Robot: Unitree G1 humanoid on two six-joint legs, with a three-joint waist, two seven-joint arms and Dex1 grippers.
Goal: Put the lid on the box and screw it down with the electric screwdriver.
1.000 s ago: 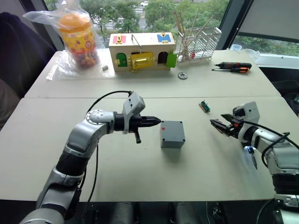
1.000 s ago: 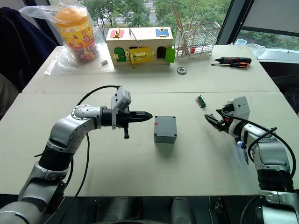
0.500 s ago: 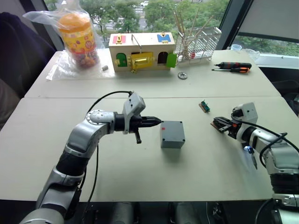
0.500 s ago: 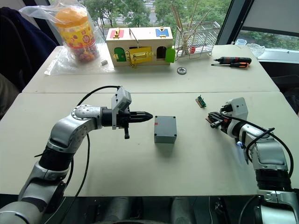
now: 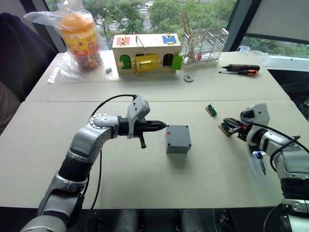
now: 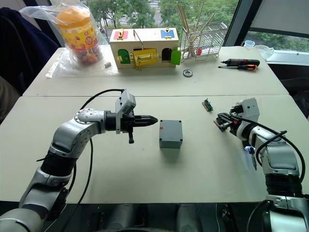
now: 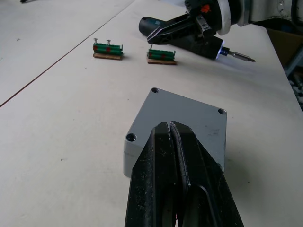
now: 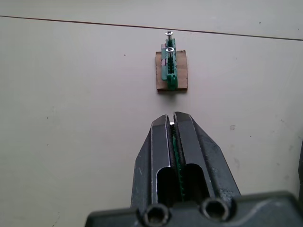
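Observation:
The grey box (image 5: pixel 178 139) stands mid-table with a red mark on its top. The lid (image 7: pixel 182 116), flat with corner screw holes, lies on top of it. My left gripper (image 5: pixel 163 126) is shut and empty, its tips just left of the box's top edge. My right gripper (image 5: pixel 226 127) is low over the table at the right, shut just above a small green screw holder (image 8: pixel 178 163) on brown card. A second such holder (image 5: pixel 211 109), carrying two screws, lies just beyond it. The electric screwdriver (image 7: pixel 206 46) lies under my right forearm, its tip lit (image 5: pixel 257 155).
At the back stand a wooden lock box (image 5: pixel 146 53), a snack jar in a plastic bag (image 5: pixel 79 41) and a wire rack (image 5: pixel 205 41). Two hand screwdrivers (image 5: pixel 241 69) and a round metal part (image 5: pixel 188 78) lie on the rear table.
My right gripper has closed from open just above the green screw holder. The left arm and the box have not moved.

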